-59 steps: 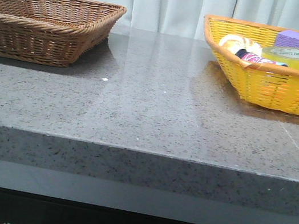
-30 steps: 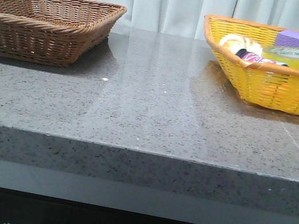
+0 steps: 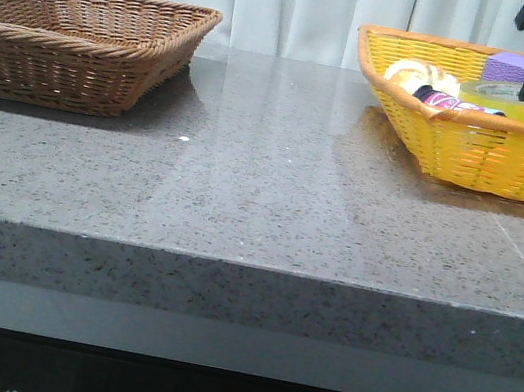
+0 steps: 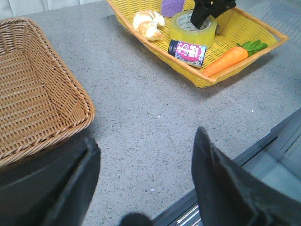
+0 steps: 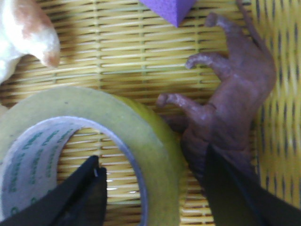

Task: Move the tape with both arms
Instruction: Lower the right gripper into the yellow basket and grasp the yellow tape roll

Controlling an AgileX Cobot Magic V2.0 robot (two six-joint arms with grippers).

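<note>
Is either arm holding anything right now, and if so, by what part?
Nothing is held. The right gripper is open, its fingers straddling the tape wall without closing on it. The left gripper is open over the table.

Brown wicker basket [image 3: 76, 41], yellow basket [image 3: 473, 152] — carrot [image 4: 225, 61], purple cube [image 5: 170, 10], brown toy animal [image 5: 235, 94]
</note>
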